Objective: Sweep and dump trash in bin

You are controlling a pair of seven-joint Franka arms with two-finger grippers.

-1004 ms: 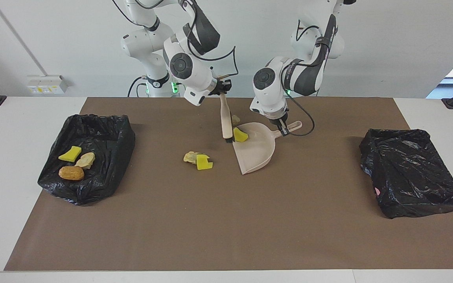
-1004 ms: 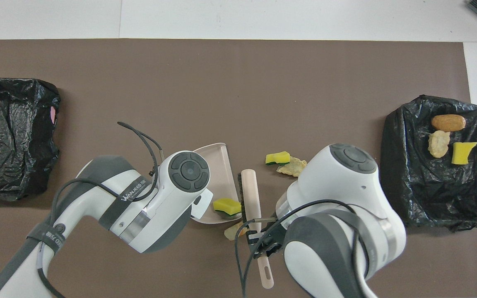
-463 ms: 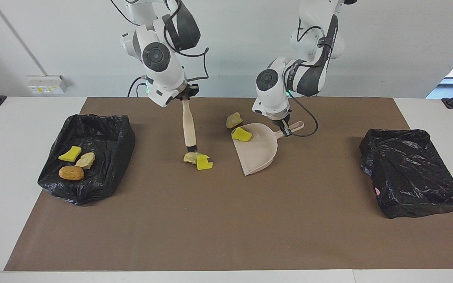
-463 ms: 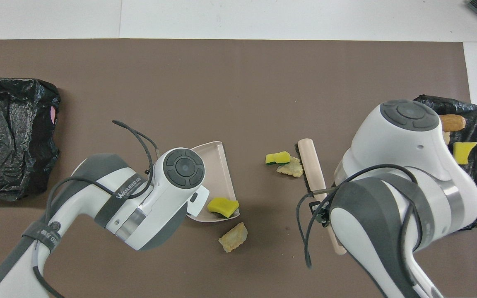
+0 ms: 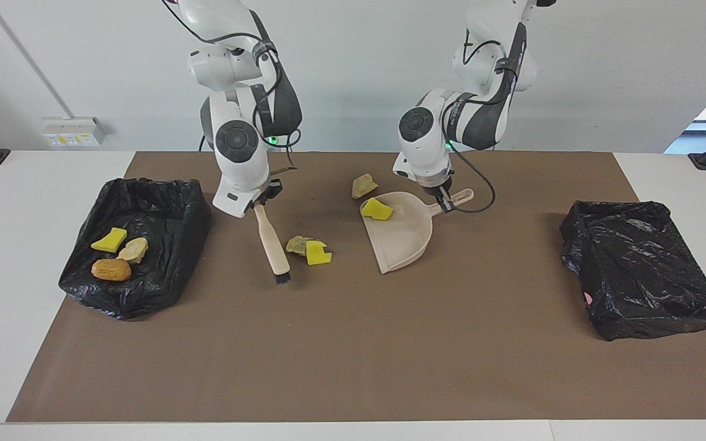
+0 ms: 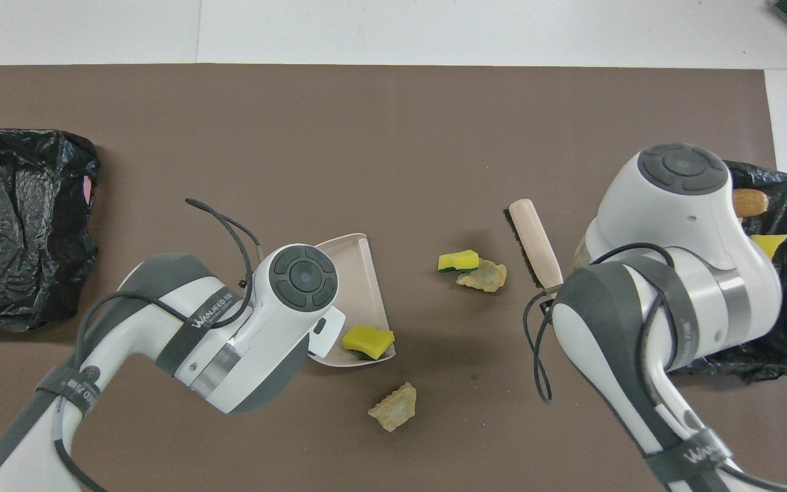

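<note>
**Q:** What could go wrong from here, and why?

**A:** The brush [image 5: 272,245] hangs bristles-down on the side of the scrap pair toward the right arm's end of the worktop [image 5: 34,392]. The pair, a yellow sponge piece [image 5: 317,253] touching a pale crusty chunk [image 5: 297,244], lies well apart from the dustpan [image 5: 403,236]. A stroke toward the pan may split the two, or drive them past the pan's mouth, since they are light and irregular. A second crusty chunk [image 5: 364,185] sits just outside the pan, nearer to the robots, and could be left behind. The green-backed sponge [image 6: 367,341] in the pan rests close to its open lip; an early tilt might spill it.

**Q:** How do the fingers stand, and what do they hold?

**A:** The right gripper [image 5: 262,199] has its fingers closed tight on the brush handle. The left gripper [image 5: 440,197] has narrow fingers clamped on the dustpan handle, the pan resting on the brown mat [image 5: 353,367].

**Q:** Where is the remaining trash?

**A:** Three pieces, a yellow sponge wedge [image 5: 109,239], a pale chunk [image 5: 133,249] and a golden-brown roll [image 5: 111,269], lie in the black-lined bin [image 5: 144,294] at the right arm's end
</note>
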